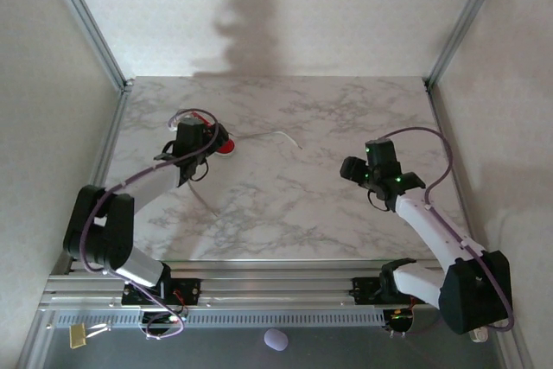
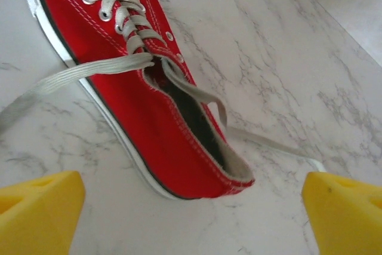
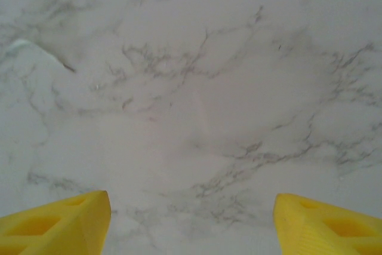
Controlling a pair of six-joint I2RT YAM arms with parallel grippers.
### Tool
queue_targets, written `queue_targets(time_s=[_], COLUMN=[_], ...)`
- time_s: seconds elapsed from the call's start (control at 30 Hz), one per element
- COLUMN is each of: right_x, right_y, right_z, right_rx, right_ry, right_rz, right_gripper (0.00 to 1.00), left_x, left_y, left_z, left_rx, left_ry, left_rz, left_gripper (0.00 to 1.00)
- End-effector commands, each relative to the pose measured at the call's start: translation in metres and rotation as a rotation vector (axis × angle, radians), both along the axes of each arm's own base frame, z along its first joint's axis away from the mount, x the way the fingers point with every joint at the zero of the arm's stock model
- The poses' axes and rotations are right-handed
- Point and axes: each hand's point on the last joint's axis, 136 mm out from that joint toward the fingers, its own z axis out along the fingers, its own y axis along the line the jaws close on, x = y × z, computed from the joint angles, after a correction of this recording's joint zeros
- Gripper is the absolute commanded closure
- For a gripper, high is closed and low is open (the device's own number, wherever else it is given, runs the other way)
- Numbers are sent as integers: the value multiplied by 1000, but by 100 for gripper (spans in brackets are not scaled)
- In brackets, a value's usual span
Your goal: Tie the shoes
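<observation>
Shoe (image 1: pixel 226 146) is on the far left part of the table (image 1: pixel 302 205). It is red with a white sole, and in the top view my left arm (image 1: pixel 147 183) covers it partly. In my left wrist view it lies with the heel end near to me and the toe end away, toward the upper left corner. The laces (image 2: pixel 128 28) go through the eyelets but they are not tied. One loose end goes out to the left, over the sole and onto the marble. The other end crosses the opening of the shoe and then runs to the right on the table.

My left pincer (image 2: pixel 190 186) hangs above the heel end. Its yellow fingers (image 2: pixel 39 210) stand wide apart, one at each side of the heel, and they hold nothing.

My right pincer (image 3: pixel 191 204) is well apart from the shoe, over bare marble on the right part of the table. Its fingers are also apart, with nothing between them. In the upper left of my right wrist view there is a pale strip (image 3: pixel 36 49). It is a lace end.
</observation>
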Motion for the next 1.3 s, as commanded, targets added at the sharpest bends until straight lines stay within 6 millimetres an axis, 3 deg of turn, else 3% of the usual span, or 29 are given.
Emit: queue_targets(time_s=[0.0, 0.2, 0.7, 0.87, 1.07, 1.17, 1.27], right_x=[-4, -9, -25, -24, -23, -23, -22], right_y=[-4, -3, -11, -11, -11, -17, -18], right_z=[4, 26, 40, 40, 47, 51, 52], right_rx=[-19, 36, 19, 20, 41, 18, -4], right_ry=[3, -56, -75, -77, -108, -152, -159], right_rz=[-22, -36, -34, -36, -50, -61, -46], right_gripper=[28, 27, 26, 26, 27, 27, 27], left_x=[8, 23, 40, 41, 41, 41, 38], left_y=[-2, 1, 13, 10, 4, 1, -20], left_z=[-7, -33, -71, -74, -73, -68, -55], left_rx=[-40, -53, 2, -7, 12, 29, 11], left_ry=[58, 142, 233, 232, 223, 209, 178], left_rz=[33, 64, 86, 70, 1, -44, -142], left_gripper=[17, 36, 48, 63, 99, 100, 100])
